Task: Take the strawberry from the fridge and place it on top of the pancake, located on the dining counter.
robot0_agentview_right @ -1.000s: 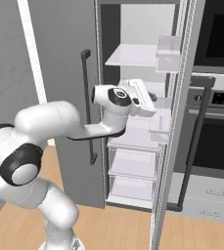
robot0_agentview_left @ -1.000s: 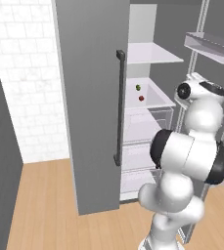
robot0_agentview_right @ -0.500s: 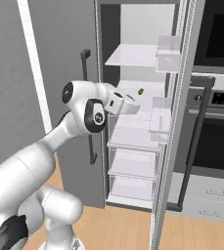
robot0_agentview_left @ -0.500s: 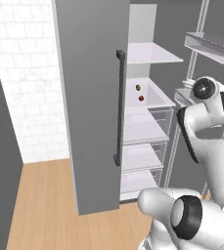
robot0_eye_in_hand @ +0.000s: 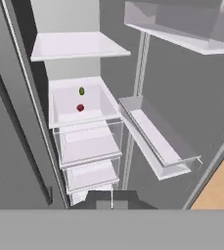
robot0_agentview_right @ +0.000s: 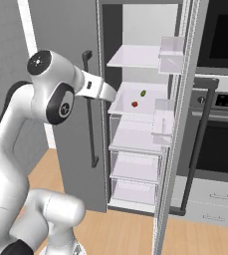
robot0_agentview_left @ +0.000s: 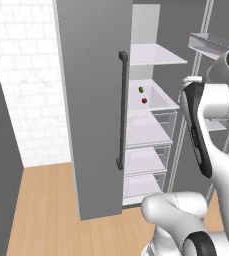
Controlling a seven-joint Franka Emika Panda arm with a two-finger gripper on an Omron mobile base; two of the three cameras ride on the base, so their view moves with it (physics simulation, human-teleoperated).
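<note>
Here the fridge [robot0_agentview_right: 135, 124] stands open, and the strawberry [robot0_eye_in_hand: 80, 108] lies on a white shelf [robot0_eye_in_hand: 79, 114] inside, with a small green fruit [robot0_eye_in_hand: 81, 91] just beyond it at twelve o'clock in the hand view. The fingers [robot0_eye_in_hand: 111, 199] are pressed together on nothing, well short of the shelf. A door bin [robot0_eye_in_hand: 155, 139] juts out at three o'clock.

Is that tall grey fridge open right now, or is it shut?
Open. One door of the fridge is swung wide, so its white shelves show, with the strawberry and a small green fruit lying on one.
</note>
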